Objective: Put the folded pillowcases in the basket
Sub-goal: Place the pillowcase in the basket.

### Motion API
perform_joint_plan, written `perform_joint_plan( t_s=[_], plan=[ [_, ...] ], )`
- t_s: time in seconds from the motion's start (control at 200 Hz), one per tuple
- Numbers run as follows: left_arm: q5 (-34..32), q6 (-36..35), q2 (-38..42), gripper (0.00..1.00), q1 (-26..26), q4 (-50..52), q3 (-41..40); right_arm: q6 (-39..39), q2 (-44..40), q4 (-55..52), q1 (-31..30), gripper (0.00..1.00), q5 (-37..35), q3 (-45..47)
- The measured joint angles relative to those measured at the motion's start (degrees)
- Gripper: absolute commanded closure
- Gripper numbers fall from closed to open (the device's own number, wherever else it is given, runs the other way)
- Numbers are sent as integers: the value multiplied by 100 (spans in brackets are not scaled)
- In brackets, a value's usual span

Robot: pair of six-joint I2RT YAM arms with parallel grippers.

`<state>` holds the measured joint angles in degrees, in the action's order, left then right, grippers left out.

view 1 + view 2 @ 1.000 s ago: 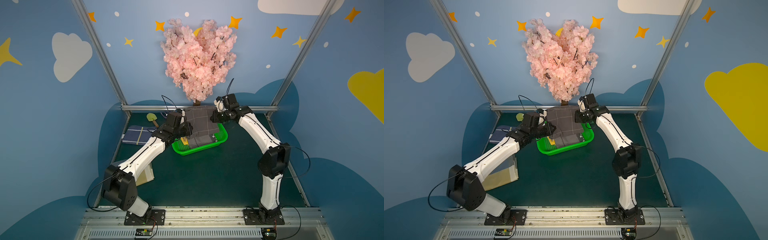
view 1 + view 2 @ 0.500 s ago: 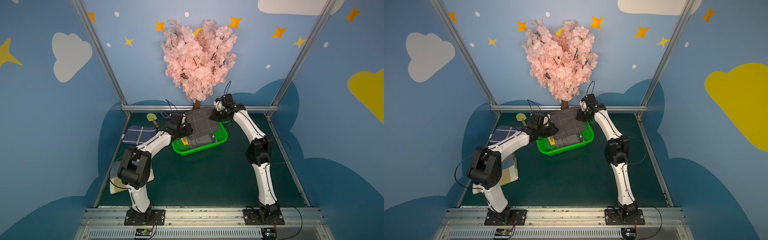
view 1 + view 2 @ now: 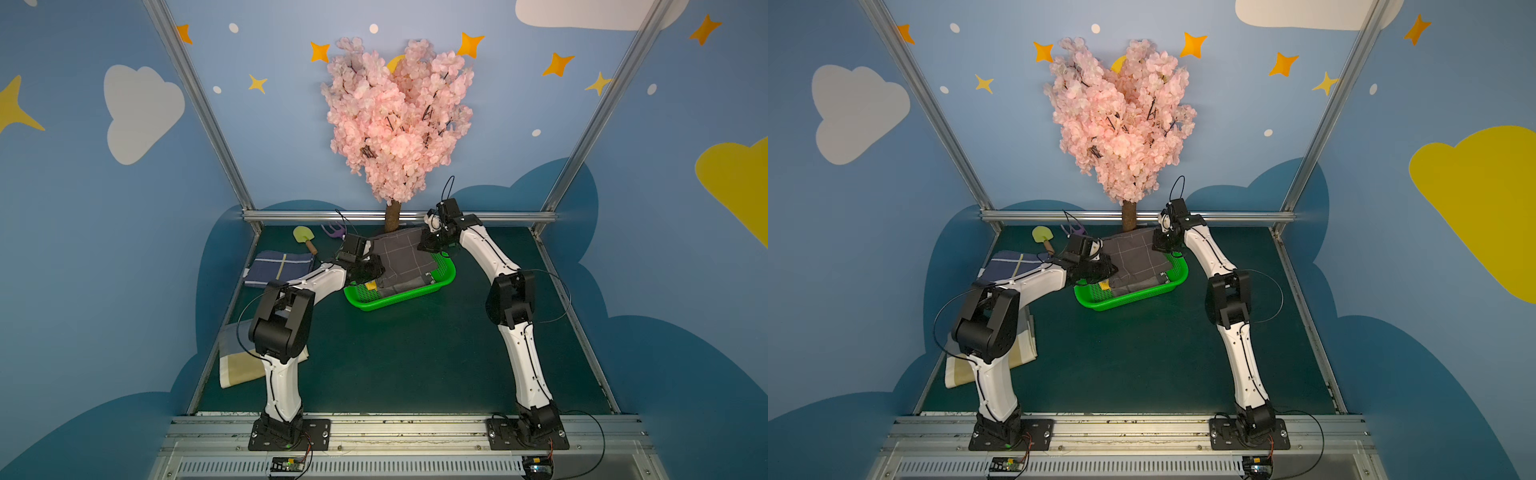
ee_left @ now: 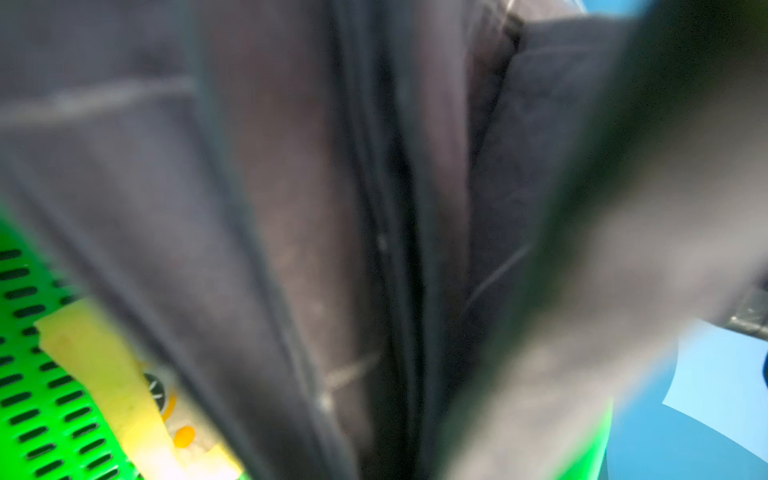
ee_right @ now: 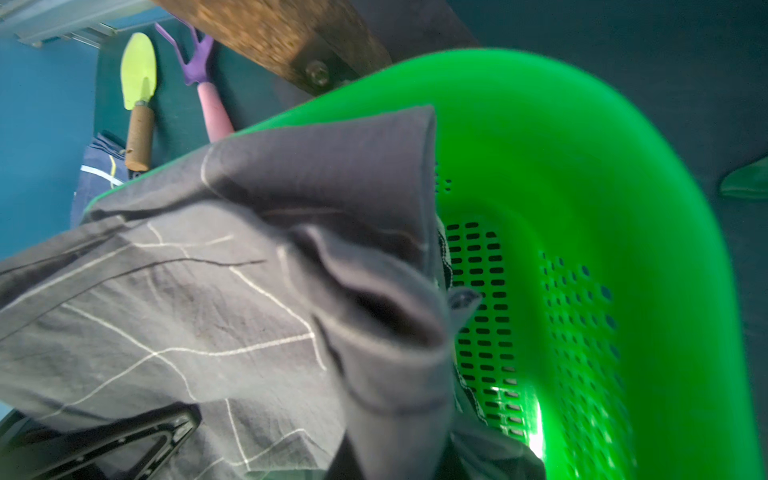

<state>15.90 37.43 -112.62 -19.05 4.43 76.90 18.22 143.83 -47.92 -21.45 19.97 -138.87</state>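
Pillowcase (image 3: 401,259), folded grey white-gridded cloth, hangs over the bright green perforated plastic basket (image 3: 395,301); my left gripper (image 3: 371,267) and right gripper (image 3: 429,245) clamp it; release left, I reckon.

The pillowcase (image 3: 401,259) stretches from the left end effector (image 3: 372,268) to the right end effector (image 3: 430,245), over the basket (image 3: 399,298) beneath them. Left of the left end effector, a trowel (image 3: 304,237), hand rake (image 3: 333,230) and folded cloth (image 3: 280,268) lie on the worktop (image 3: 415,353).

A pink blossom tree (image 3: 399,120) stands with a yellow-green trowel (image 3: 303,237) and purple rake (image 3: 334,230) near its trunk. A folded navy cloth (image 3: 280,268) lies just beside the trowel — a cream cloth (image 3: 239,365) well apart.
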Motion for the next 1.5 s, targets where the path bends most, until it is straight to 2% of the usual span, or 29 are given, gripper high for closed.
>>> perform_joint_plan(
  t_s=[0.185, 0.36, 0.581, 0.646, 0.691, 0.776, 0.851, 1.246, 1.357, 1.502],
  plan=[
    [33, 28, -107, 97, 4, -68, 0, 7, 127, 2, 2, 100, 0, -70],
    [24, 37, -238, 87, 26, -160, -63, 26, 188, 2, 0, 99, 7, -87],
    [-35, 48, -267, 73, 37, -184, -127, 96, 227, 13, -7, 69, -11, -87],
    [-48, 42, -267, 64, 42, -184, -127, 79, 229, 20, -7, 56, -26, -87],
    [-72, 48, -267, 55, 44, -181, -127, 79, 232, 22, -7, 48, -42, -87],
    [-103, 28, -267, 37, 48, -170, -131, 70, 232, 28, -9, 42, -59, -87],
    [-131, 31, -267, 31, 55, -146, -133, 68, 232, 31, -7, 40, -83, -87],
    [-529, -302, -63, 25, 214, 525, 208, -48, 83, 68, -122, 33, -422, -63],
    [-669, -472, 354, 24, 291, 761, 326, -111, -321, 195, -166, 28, -586, 199],
    [-1003, -730, 1281, 23, 352, 1119, 328, -269, -1279, 487, -297, 18, -844, 859]
  ],
)
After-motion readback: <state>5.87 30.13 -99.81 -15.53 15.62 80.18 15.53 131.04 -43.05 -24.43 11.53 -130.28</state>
